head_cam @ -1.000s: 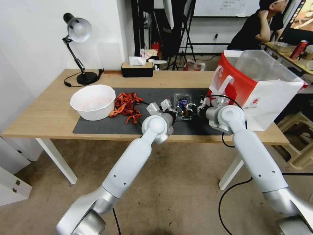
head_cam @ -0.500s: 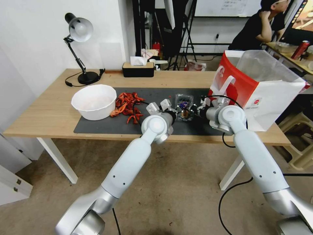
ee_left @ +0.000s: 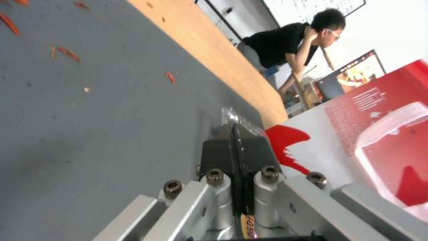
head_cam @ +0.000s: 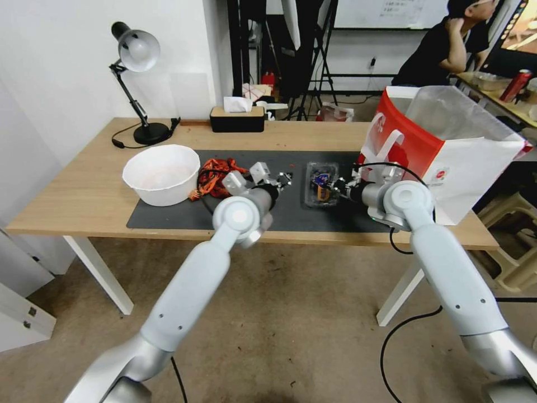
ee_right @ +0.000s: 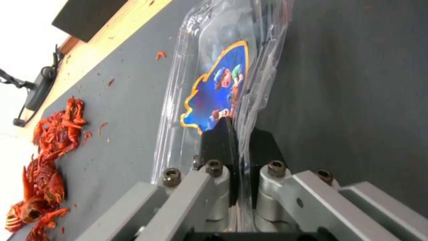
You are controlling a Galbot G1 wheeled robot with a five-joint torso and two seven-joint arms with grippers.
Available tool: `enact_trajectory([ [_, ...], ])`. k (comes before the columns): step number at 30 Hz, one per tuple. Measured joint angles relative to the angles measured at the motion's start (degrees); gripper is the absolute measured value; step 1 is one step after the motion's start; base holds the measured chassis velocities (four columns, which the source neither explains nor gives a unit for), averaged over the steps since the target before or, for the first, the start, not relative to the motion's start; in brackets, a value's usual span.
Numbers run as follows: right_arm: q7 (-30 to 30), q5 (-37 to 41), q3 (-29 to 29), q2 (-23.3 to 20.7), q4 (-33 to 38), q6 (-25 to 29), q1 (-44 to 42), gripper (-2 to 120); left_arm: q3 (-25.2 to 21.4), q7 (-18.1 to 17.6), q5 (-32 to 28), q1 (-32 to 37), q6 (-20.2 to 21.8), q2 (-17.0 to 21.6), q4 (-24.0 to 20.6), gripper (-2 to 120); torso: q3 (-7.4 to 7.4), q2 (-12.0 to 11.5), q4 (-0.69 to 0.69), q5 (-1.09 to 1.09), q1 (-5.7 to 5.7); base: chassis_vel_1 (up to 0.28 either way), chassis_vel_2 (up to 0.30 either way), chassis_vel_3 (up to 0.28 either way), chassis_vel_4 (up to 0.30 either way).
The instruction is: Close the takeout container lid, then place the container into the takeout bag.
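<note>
Open dark mat (head_cam: 168, 215) lies between the left gripper (head_cam: 283, 180), pinched shut on nothing, and the takeout container (head_cam: 321, 184), with the takeout bag (head_cam: 442, 151) crowding the table's right edge. The clear container lies flat, long axis running near to far, blue label up. The right gripper (head_cam: 339, 189) clamps its right rim.

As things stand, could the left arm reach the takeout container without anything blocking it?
Probably yes. The left gripper, fingers shut, hovers over the dark mat with bare mat between it and the takeout container. The right gripper already pinches the container's right rim from the other side.
</note>
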Motion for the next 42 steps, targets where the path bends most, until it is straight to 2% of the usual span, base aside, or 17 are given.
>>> enact_trajectory([
  [6, 0.00, 0.10, 0.07, 0.25, 0.68, 0.03, -0.36, 0, -2.93, 0.75, 1.14, 3.89, -0.02, 2.67, -4.84, 0, -0.01, 0.00, 0.04, 0.00, 0.01, 0.000, 0.000, 0.000, 0.000],
  [8, 0.00, 0.10, 0.05, 0.41, 0.73, 0.04, -0.36, 0, -3.43, 1.01, 1.99, 5.12, -0.04, 3.33, -6.15, 4, -0.01, 0.00, 0.05, 0.00, 0.00, 0.000, 0.000, 0.000, 0.000],
  [13, -0.21, 0.09, -0.22, 0.90, 1.27, 0.06, -0.32, 0, -5.23, 3.86, 6.56, 10.01, -0.94, 5.69, -10.37, 22, -0.01, 0.01, 0.04, 0.00, 0.00, 0.000, 0.000, 0.000, 0.000],
  [15, -0.40, 0.08, -0.31, 1.08, 1.81, 0.07, -0.23, 0, -5.87, 5.62, 11.14, 12.32, -1.52, 6.84, -12.08, 32, -0.01, 0.01, 0.05, 0.00, -0.01, 0.000, 0.000, 0.000, 0.000],
  [16, -0.40, 0.08, -0.31, 1.08, 1.81, 0.07, -0.23, 0, -5.87, 5.62, 11.14, 12.32, -1.52, 6.84, -12.08, 32, -0.01, 0.01, 0.05, 0.00, -0.01, 0.000, 0.000, 0.000, 0.000],
  [19, -0.57, 0.05, -0.65, 1.31, 2.55, 0.09, -0.02, 0, -6.39, 9.31, 23.86, 16.38, -2.53, 9.11, -13.77, 45, -0.01, 0.01, 0.03, 0.00, 0.00, 0.000, 0.000, 0.000, 0.000],
  [20, -0.57, 0.05, -0.65, 1.31, 2.55, 0.09, -0.02, 0, -6.39, 9.31, 23.86, 16.38, -2.53, 9.11, -13.77, 45, -0.01, 0.01, 0.03, 0.00, 0.00, 0.000, 0.000, 0.000, 0.000],
  [23, -0.57, 0.00, -0.83, 1.93, 2.85, 0.12, 0.13, 0, -7.55, 15.30, 42.22, 23.43, -5.00, 11.97, -14.78, 60, -0.01, 0.02, 0.05, 0.00, -0.01, 0.000, 0.000, 0.000, 0.000],
  [24, -0.57, 0.00, -0.83, 1.93, 2.85, 0.12, 0.13, 0, -7.55, 15.30, 42.22, 23.43, -5.00, 11.97, -14.78, 60, -0.01, 0.02, 0.05, 0.00, -0.01, 0.000, 0.000, 0.000, 0.000],
  [27, -0.45, -0.07, -0.09, 1.81, 3.85, 0.15, -0.82, 0, -8.03, 19.43, 58.14, 27.51, -9.59, 13.54, -14.31, 75, -0.01, 0.02, 0.09, 0.02, -0.01, 0.000, 0.000, 0.000, 0.000],
  [28, -0.45, -0.07, -0.09, 1.81, 3.85, 0.15, -0.82, 0, -8.03, 19.43, 58.14, 27.51, -9.59, 13.54, -14.31, 75, -0.01, 0.02, 0.09, 0.02, -0.01, 0.000, 0.000, 0.000, 0.000],
  [30, -0.13, 0.05, 1.21, 1.10, 5.15, 0.19, -2.11, 0, -8.29, 20.80, 65.95, 28.96, -11.83, 14.15, -13.80, 85, -0.01, 0.02, -0.05, -0.02, -0.01, 0.000, 0.000, 0.000, 0.000],
  [31, -0.01, 0.21, 1.47, 0.97, 5.53, 0.20, -2.32, 0, -9.08, 20.57, 68.66, 30.63, -12.46, 14.32, -14.02, 90, -0.01, 0.02, -0.04, 0.00, -0.01, 0.000, 0.000, 0.000, 0.000],
  [32, -0.01, 0.21, 1.47, 0.97, 5.53, 0.20, -2.32, 0, -9.08, 20.57, 68.66, 30.63, -12.46, 14.32, -14.02, 90, -0.01, 0.02, -0.04, 0.00, -0.01, 0.000, 0.000, 0.000, 0.000],
  [35, 0.07, 0.62, 1.64, 0.89, 6.30, 0.21, -2.50, 0, -12.30, 19.75, 71.87, 36.16, -13.42, 13.88, -15.80, 99, -0.01, 0.02, 0.06, 0.02, -0.01, 0.000, 0.000, 0.000, 0.000],
  [42, 0.07, 1.15, 1.96, 0.82, 7.09, 0.24, -2.62, 0, -14.85, 18.69, 74.20, 42.71, -14.88, 10.70, -17.37, 100, -0.01, 0.01, 0.04, 0.01, -0.01, 0.000, 0.000, 0.000, 0.000],
])
